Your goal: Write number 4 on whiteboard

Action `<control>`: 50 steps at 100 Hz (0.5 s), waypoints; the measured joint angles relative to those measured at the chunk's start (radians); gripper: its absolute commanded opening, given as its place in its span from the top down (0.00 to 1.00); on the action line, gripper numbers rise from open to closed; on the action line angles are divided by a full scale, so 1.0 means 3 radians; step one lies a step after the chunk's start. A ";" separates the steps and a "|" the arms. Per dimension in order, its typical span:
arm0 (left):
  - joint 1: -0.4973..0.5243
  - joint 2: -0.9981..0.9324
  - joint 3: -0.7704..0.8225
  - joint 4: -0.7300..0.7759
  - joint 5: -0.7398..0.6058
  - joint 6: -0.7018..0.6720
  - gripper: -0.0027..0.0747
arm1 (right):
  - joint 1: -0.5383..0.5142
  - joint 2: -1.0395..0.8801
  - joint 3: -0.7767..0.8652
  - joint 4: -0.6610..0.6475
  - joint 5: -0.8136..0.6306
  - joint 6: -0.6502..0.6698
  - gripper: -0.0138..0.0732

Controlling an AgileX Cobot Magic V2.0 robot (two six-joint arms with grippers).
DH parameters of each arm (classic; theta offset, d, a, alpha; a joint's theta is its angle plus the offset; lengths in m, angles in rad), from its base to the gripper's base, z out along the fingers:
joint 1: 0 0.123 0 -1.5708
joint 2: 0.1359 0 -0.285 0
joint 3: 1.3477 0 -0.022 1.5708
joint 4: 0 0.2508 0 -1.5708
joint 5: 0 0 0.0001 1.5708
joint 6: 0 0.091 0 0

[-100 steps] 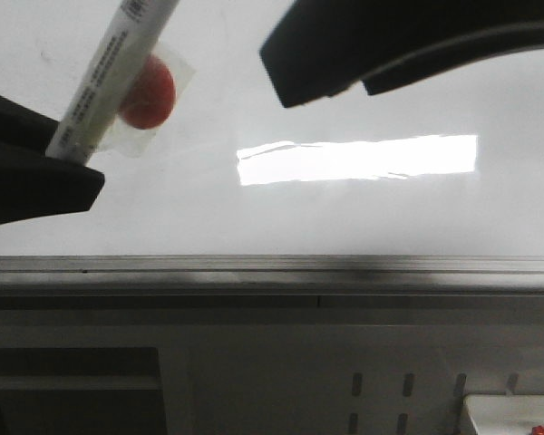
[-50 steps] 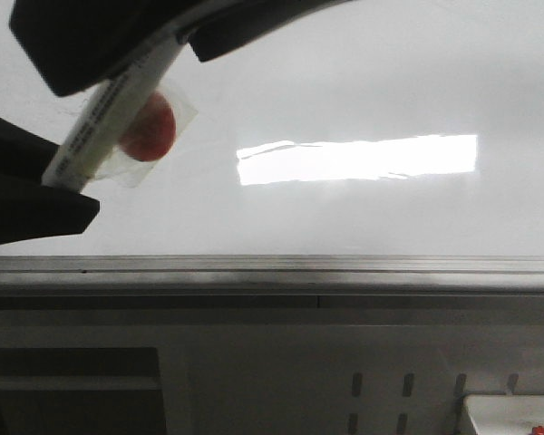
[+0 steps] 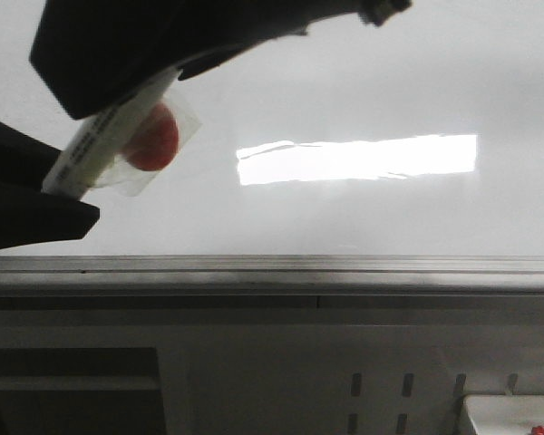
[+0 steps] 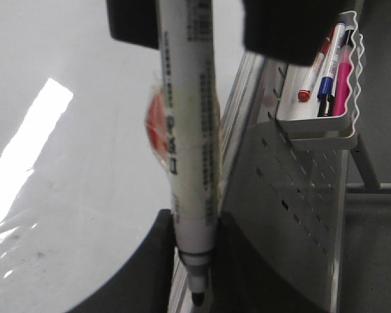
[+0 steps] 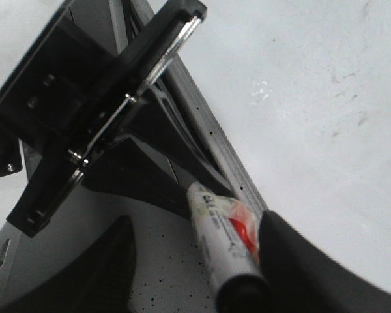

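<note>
Between both grippers' fingers, marker (image 4: pixel 192 150) spans above whiteboard (image 3: pixel 363 82).

Glossy whiteboard (image 3: pixel 363 208), grey metal ledge (image 3: pixel 344 267)

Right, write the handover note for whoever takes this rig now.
Left claw: shut on the marker, held in front of the board, above its ledge.
Right claw: open, fingers either side of the marker's black end, not gripping.
Done: marker picked up.
Left: no 4 shows on the board in any view, so the whole number is to be written.
</note>
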 measured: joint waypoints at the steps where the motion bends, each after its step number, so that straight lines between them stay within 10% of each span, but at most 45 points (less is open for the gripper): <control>1: 0.0000 0.0000 0.0000 0.0009 0.0000 0.0000 0.99 | 0.0000 0.0000 0.0000 0.0000 0.0000 0.0000 0.52; 27: 0.0000 0.0000 0.0000 0.0056 0.0000 0.0007 0.99 | 0.0000 0.0000 -0.0007 -0.0013 0.0012 0.0000 0.92; 50: 0.0000 0.0000 0.0000 0.0070 0.0000 0.0007 0.99 | 0.0000 0.0000 -0.0015 -0.0017 0.0045 0.0000 0.92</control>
